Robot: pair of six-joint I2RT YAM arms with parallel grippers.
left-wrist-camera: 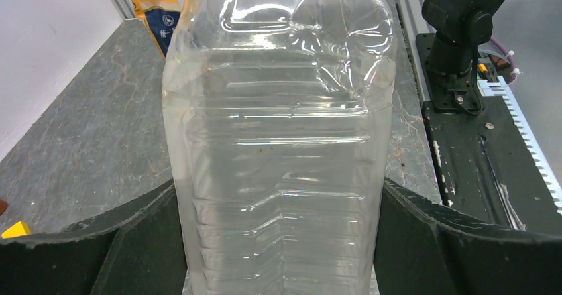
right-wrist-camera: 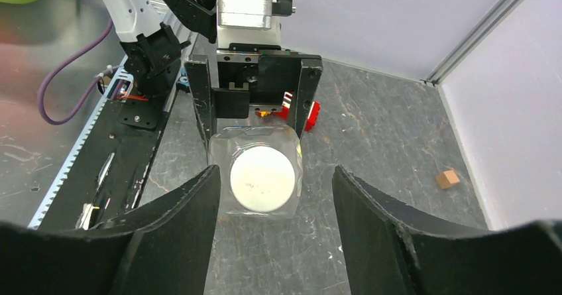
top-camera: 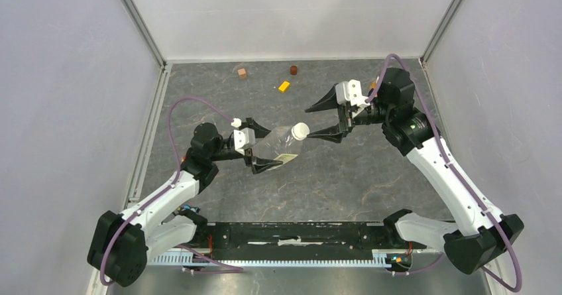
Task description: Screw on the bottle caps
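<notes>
The left tool [top-camera: 272, 148] holds the large clear ribbed plastic bottle [left-wrist-camera: 278, 109] level above the table [top-camera: 344, 176], and the right tool [top-camera: 310, 122] stands open just short of its round white plastic cap [right-wrist-camera: 262, 179], likely not yet tightened.

Top camera looks steeply down on the tabletop [top-camera: 331, 182], arm bases [top-camera: 119, 248] at 6 o'clock. Left wrist camera faces 3 o'clock, tight against the clear bottle [left-wrist-camera: 278, 142]; right wrist camera faces 9 o'clock at its cap [right-wrist-camera: 262, 179]. All 3 share that bottle.

Grey veined table [top-camera: 371, 176], clear ridged bottle [top-camera: 278, 146], white cap [top-camera: 300, 130], orange bottle [left-wrist-camera: 154, 3] with dark blue label [left-wrist-camera: 164, 26], perhaps tan cube [top-camera: 242, 73]
</notes>
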